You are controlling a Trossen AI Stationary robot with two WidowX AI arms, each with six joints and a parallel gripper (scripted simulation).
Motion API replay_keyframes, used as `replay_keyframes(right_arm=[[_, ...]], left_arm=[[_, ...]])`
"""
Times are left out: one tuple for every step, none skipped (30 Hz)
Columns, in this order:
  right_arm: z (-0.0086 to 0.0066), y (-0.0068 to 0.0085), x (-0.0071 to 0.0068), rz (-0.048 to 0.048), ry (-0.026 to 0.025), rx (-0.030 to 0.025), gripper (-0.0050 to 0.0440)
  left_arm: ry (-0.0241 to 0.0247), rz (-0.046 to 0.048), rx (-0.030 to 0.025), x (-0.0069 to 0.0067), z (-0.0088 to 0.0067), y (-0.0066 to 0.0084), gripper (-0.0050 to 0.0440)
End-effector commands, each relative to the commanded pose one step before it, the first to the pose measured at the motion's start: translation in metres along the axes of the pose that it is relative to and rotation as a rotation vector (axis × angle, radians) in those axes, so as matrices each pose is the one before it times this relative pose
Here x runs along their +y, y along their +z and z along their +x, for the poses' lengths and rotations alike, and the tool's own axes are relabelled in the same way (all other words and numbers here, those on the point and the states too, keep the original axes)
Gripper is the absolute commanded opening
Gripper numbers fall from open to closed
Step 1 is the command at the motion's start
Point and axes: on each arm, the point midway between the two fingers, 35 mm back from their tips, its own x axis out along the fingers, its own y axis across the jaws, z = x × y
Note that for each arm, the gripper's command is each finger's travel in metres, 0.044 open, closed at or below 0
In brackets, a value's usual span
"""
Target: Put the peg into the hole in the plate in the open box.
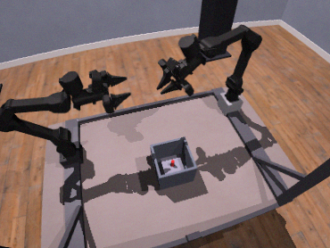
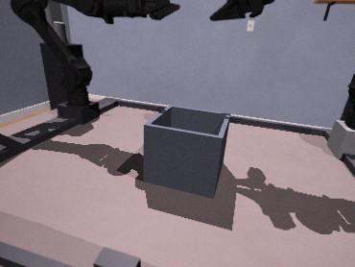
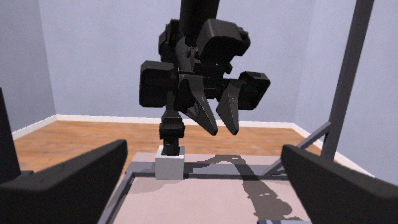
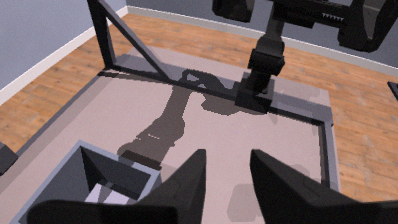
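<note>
1. Wooden floor runs round the pale table [image 1: 129, 214] [image 2: 72, 192] [image 3: 210, 200] [image 4: 210, 125], with grey-blue walls behind.
2. On the table stands the open box [image 1: 177, 179] [image 2: 183, 156] [image 4: 150, 184], upright between the two arms, probably so that either can reach in from above.
3. Inside it, the red peg [image 1: 172, 163] shows at the plate [image 1: 178, 167] [image 4: 107, 194] in the bottom. Only its small top is plain from above, which suggests it is in the hole; whether it is fully down, I cannot tell. The box walls hide it in the exterior view.
4. The left gripper [image 1: 129, 87] [image 3: 205, 149] has its fingers spread wide with nothing between them. It hangs high, well apart from the box, likely parked because one arm suffices.
5. The right gripper [image 1: 161, 91] [image 3: 226, 133] [image 4: 228, 157] has its fingers partly open, a narrow gap between them and nothing in it. It is raised clear of the box, perhaps because the peg has been let go.
6. If the peg stands proud, a straight push down would be the next move; a slanted one could jam it.
</note>
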Motion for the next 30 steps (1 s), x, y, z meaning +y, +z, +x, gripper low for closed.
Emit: replay_keyframes(right_arm=[[-0.02615, 0.00503, -0.0136, 0.02761, -0.04029, -0.10106, 0.0116], [-0.00524, 0.00051, -0.00396, 0.00641, -0.01255, -0.02014, 0.0116], [-0.00522, 0.00052, -0.00374, 0.00628, -0.01124, -0.02027, 0.0116], [-0.00558, 0.00096, -0.00482, 0.00767, -0.01515, -0.02231, 0.0116], [-0.0052, 0.00053, -0.00367, 0.006, -0.0112, -0.02033, 0.0116], [-0.00518, 0.00052, -0.00364, 0.00586, -0.01118, -0.02035, 0.0116], [-0.00528, 0.00087, -0.00349, 0.00632, -0.00928, -0.02183, 0.0116], [-0.00516, 0.00052, -0.0036, 0.00549, -0.01147, -0.02039, 0.0116], [-0.00515, 0.00052, -0.00363, 0.00535, -0.01188, -0.02039, 0.0116], [-0.00509, 0.00054, -0.0031, 0.00569, -0.00788, -0.02098, 0.0116], [-0.00513, 0.00052, -0.00343, 0.00497, -0.01105, -0.02051, 0.0116], [-0.00512, 0.00052, -0.00358, 0.00483, -0.0123, -0.02049, 0.0116], [-0.00503, 0.00039, -0.00368, 0.00525, -0.012, -0.02055, 0.0116], [0.0, 0.0, 0.0, 0.0, 0.0, 0.0, 0.0116], [0.0, 0.0, 0.0, 0.0, 0.0, 0.0, 0.0116], [-0.00497, 0.00055, -0.00276, 0.00451, -0.00716, -0.02058, 0.0116], [-0.00515, 0.00046, -0.00325, 0.00431, -0.01079, -0.02064, 0.0116], [-0.00443, 0.00019, -0.00198, 0.00194, -0.00629, -0.01768, 0.0116], [-0.00508, 0.00053, -0.0032, 0.00399, -0.01085, -0.02076, 0.0116], [-0.00507, 0.00051, -0.0036, 0.00387, -0.01371, -0.02073, 0.0116], [-0.00521, 0.00069, -0.00429, 0.00501, -0.01617, -0.02185, 0.0116], [-0.00503, 0.00052, -0.00309, 0.00365, -0.01047, -0.02087, 0.0116], [-0.00502, 0.00052, -0.00288, 0.00348, -0.00927, -0.02091, 0.0116], [-0.005, 0.00053, -0.00294, 0.00408, -0.0085, -0.02121, 0.0116], [-0.00399, 0.00147, -0.00195, 0.0027, -0.00545, -0.0201, 0.0116], [-0.00253, 0.00201, -0.00135, 0.00183, -0.00432, -0.016, 0.0116], [-0.00183, 0.00121, -0.00135, 0.00176, -0.00439, -0.01065, 0.0116], [-0.00143, 0.0009, -0.00083, 0.00072, -0.00286, -0.00757, 0.0116], [-0.00077, 0.0008, -0.00047, 0.00038, -0.00161, -0.00489, 0.0116], [0.00026, -0.00042, -0.00045, 0.00023, -0.00235, 0.00163, 0.0116]], left_arm=[[-0.00168, 0.00034, -0.01787, 0.00001, -0.00184, 0.00636, 0.044], [-0.00001, 0.00001, 0.0, 0.0, 0.0, 0.0, 0.044], [-0.00001, 0.00001, 0.00001, 0.0, 0.0, 0.0, 0.044], [-0.00021, 0.00023, 0.00006, -0.00005, 0.00007, -0.00001, 0.044], [-0.00001, 0.00001, 0.0, 0.0, 0.0, 0.0, 0.044], [-0.00001, 0.00001, 0.0, 0.0, 0.0, 0.0, 0.044], [-0.00023, 0.00024, 0.00007, -0.00005, 0.00008, -0.00001, 0.044], [-0.00001, 0.00001, 0.0, 0.0, 0.0, 0.0, 0.044], [-0.00001, 0.00001, 0.0, 0.0, 0.0, 0.0, 0.044], [-0.00024, 0.00026, 0.00007, -0.00006, 0.00008, -0.00001, 0.044], [-0.00001, 0.00001, 0.0, 0.0, 0.0, 0.0, 0.044], [-0.00001, 0.00001, 0.00001, 0.0, 0.0, 0.0, 0.044], [-0.00026, 0.00028, 0.00008, -0.00006, 0.00009, -0.00001, 0.044], [0.0, 0.0, 0.0, 0.0, 0.0, 0.0, 0.044], [0.0, 0.0, 0.0, 0.0, 0.0, 0.0, 0.044], [0.0, 0.0, 0.0, 0.0, 0.0, 0.0, 0.044], [-0.00003, 0.00003, 0.00001, -0.00001, 0.00001, 0.0, 0.044], [-0.00027, 0.00029, 0.00008, -0.00006, 0.00009, -0.00001, 0.044], [-0.00001, 0.00001, 0.0, 0.0, 0.0, 0.0, 0.044], [0.00001, 0.00001, 0.0, 0.0, 0.0, 0.0, 0.044], [-0.00009, 0.00031, 0.00009, -0.00003, 0.0001, -0.00001, 0.044], [0.00006, 0.00001, 0.0, 0.00001, 0.0, 0.0, 0.044], [0.0, 0.00001, 0.0, 0.0, 0.0, 0.0, 0.044], [-0.00017, 0.00032, 0.00009, -0.00005, 0.00011, -0.00001, 0.044], [-0.00001, 0.00001, 0.0, 0.0, 0.0, 0.0, 0.044], [-0.00001, 0.00001, 0.0, 0.0, 0.0, 0.0, 0.044], [-0.00021, 0.00033, 0.00009, -0.00006, 0.00011, -0.00001, 0.044], [0.00001, 0.0, 0.0, 0.0, 0.0, 0.0, 0.044], [0.00005, 0.0, 0.0, 0.00001, 0.0, 0.0, 0.044], [-0.00011, 0.00033, 0.0001, -0.00004, 0.00011, -0.00002, 0.044]])
